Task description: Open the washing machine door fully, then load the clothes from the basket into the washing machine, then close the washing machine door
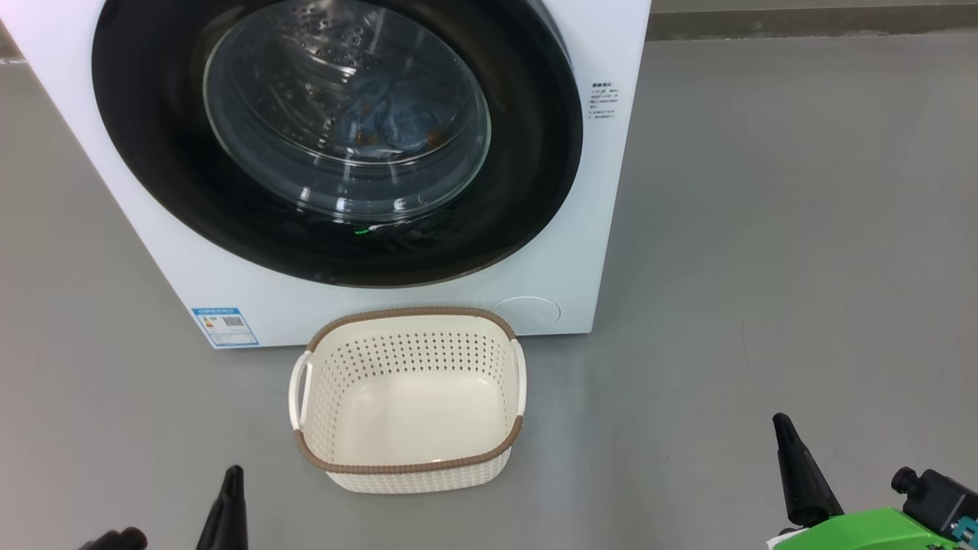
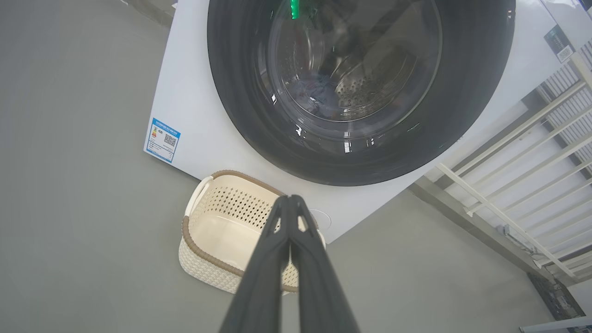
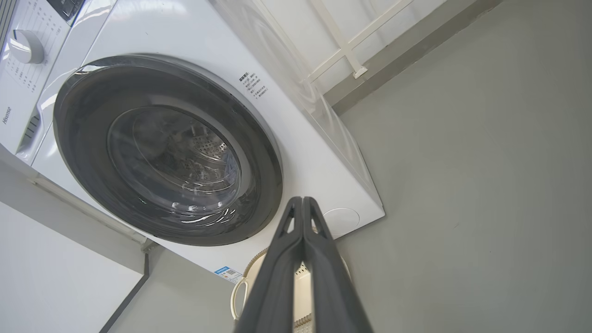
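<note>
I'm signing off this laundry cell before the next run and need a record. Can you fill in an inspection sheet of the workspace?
Surface: smooth grey floor; the basket stands on it.
Job's things: washing machine door shut; clothes, blue with orange print, seen through its glass inside the washing machine; basket empty, close in front of the machine.
Clutter: nothing seen.
Grippers: left gripper and right gripper both shut, holding nothing, on the robot's side of the basket.
Cables: nothing seen.
Surroundings: white railing beside the machine; blue label sticker low on its front.
</note>
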Tool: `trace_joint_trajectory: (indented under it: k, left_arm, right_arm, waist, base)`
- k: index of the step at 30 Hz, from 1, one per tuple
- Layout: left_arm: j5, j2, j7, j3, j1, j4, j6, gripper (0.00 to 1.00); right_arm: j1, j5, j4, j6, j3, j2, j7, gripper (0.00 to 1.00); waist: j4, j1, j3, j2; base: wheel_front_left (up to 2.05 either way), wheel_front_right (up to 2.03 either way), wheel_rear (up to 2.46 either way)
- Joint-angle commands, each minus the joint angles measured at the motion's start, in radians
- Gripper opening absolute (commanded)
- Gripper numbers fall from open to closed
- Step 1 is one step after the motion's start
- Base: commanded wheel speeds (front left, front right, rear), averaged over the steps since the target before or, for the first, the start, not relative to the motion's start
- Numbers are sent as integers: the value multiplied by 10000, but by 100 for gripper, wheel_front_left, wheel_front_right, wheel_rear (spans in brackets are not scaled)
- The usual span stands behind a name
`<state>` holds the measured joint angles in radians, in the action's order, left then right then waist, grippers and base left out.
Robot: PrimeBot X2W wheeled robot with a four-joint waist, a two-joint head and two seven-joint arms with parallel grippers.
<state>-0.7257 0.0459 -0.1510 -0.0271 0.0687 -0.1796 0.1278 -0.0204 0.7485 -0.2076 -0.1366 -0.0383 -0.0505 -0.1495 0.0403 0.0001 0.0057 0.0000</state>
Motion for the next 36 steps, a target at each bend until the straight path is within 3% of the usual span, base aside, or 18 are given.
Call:
trace_joint_trajectory:
  k: [1,36]
  left_arm:
    - [-260,167,48,178,-506,181,10,0]
    - [-4230,244,1055,542,-1050,-180,18,0]
  right_arm:
    - [406,241,213,21,42,-101,103,0]
    - [788,4038,-43,38,-224,-120,1155,0]
  waist:
    - [-5,-1,0,0]
    - [-182,-1,-12,0]
  base:
    - [0,0,0]
    - [0,0,0]
